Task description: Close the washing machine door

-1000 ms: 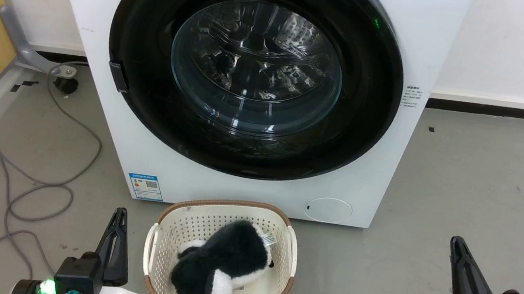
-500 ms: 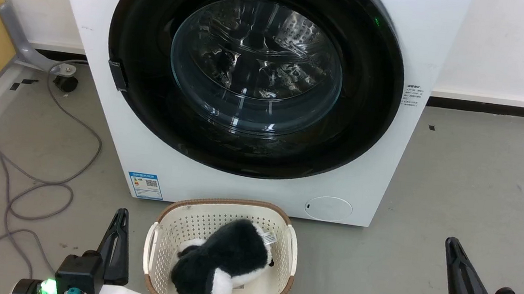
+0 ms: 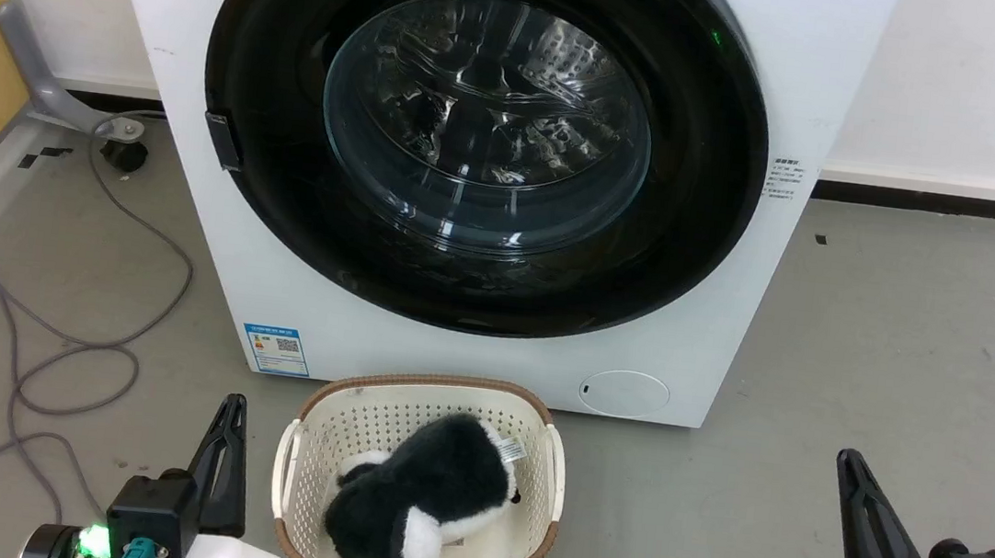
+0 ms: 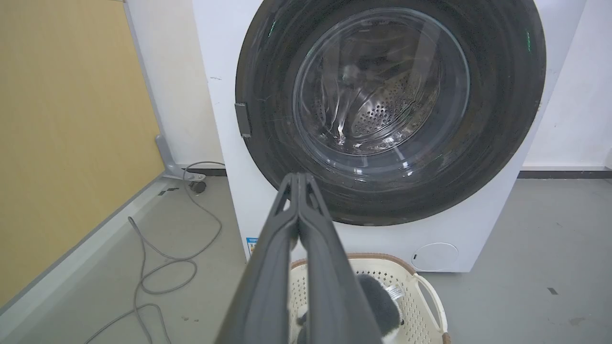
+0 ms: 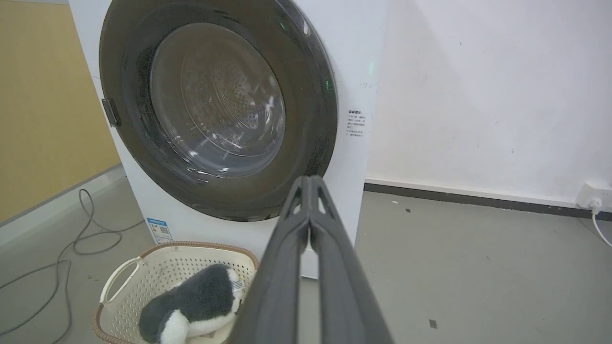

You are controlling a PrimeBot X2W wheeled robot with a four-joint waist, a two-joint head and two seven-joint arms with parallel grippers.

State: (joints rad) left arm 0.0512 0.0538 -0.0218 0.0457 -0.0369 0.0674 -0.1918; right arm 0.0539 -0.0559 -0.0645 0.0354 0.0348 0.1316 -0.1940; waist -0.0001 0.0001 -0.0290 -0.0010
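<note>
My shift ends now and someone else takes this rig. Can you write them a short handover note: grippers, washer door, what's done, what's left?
Left gripper: shut, empty, low beside the cream perforated basket that holds a black-and-white plush toy.
Right gripper: shut, empty, low, off to the machine's right.
Large round glossy black door with clear glass window: flush against the front of the big white front-loading washing machine in all three views; neither gripper touches it.
Done: the door looks closed.
Left: probably nothing; whether the latch caught cannot be seen.
</note>
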